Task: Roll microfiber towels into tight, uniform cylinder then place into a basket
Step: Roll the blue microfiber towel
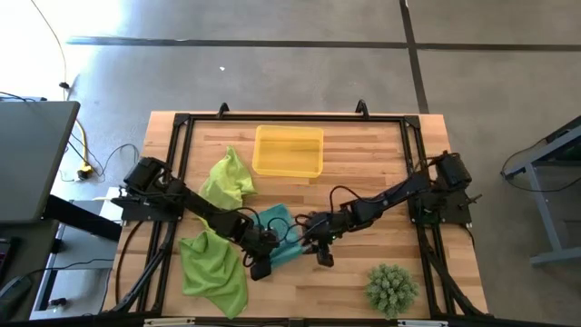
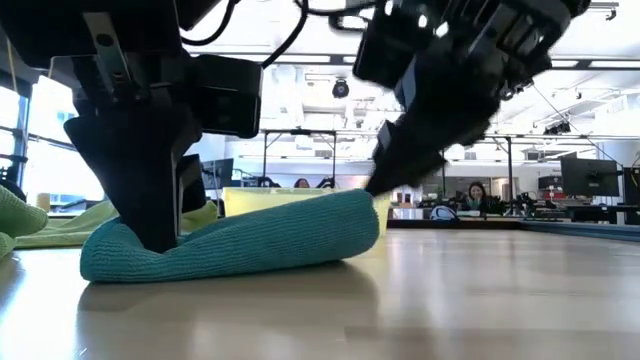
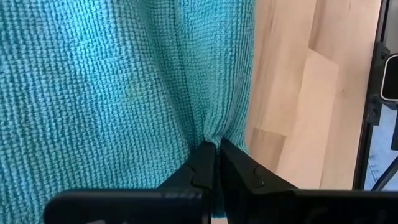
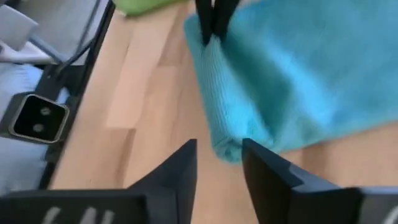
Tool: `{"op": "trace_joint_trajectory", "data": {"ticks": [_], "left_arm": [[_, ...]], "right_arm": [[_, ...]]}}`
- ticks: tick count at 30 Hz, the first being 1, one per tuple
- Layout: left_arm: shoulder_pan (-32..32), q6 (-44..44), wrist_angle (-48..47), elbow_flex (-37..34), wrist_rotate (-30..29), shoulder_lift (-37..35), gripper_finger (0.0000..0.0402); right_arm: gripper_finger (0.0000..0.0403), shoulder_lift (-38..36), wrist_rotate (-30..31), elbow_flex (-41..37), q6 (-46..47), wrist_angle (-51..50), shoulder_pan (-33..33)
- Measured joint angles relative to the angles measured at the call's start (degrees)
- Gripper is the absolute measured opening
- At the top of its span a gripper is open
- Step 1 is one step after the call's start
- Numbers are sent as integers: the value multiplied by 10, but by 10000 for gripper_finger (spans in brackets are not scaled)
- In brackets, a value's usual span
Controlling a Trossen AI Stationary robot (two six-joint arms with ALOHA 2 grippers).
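Note:
The teal microfiber towel (image 2: 260,240) lies on the table as a loose roll, near the middle of the table (image 1: 275,220). My left gripper (image 3: 214,144) is shut on the roll's left end (image 2: 120,262). My right gripper (image 4: 219,158) stands open just over the roll's right end (image 4: 229,146), seen also in the low view (image 2: 385,180). Two lime-green towels lie crumpled on the left, one farther back (image 1: 229,179) and one nearer (image 1: 213,268). The yellow basket (image 1: 288,150) stands at the far middle. My left gripper pinches a small fold of the teal cloth (image 3: 208,132) between its two fingers, at the roll's left end. The fingers come slanting down from above, and the roll is dented under them (image 2: 150,248). The roll lies on the table. Whether my right gripper touches the roll, I cannot tell.
A spiky green plant (image 1: 392,288) sits at the near right. A black frame (image 1: 182,123) runs round the table's edges. Bare wood lies between the roll and the plant. People and desks show in the room beyond the table.

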Motion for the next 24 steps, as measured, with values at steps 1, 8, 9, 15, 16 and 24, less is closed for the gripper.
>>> {"op": "trace_joint_trajectory", "data": {"ticks": [1, 8, 9, 15, 16, 24], "left_arm": [[0, 0, -1, 0, -1, 0, 6], [0, 5, -1, 0, -10, 0, 6], [0, 7, 0, 0, -11, 0, 6], [1, 12, 2, -1, -13, 1, 6], [1, 12, 2, -1, -13, 1, 6], [1, 12, 3, -1, -14, 1, 6]], "right_arm": [[126, -8, 14, 0, -30, -1, 6], [133, 1, 150, 2, -246, 34, 82], [133, 8, 176, 2, -254, 40, 89], [133, 43, 260, 2, -295, 82, 103], [133, 47, 260, 2, -297, 86, 103], [133, 54, 254, 2, -312, 118, 117]]}}
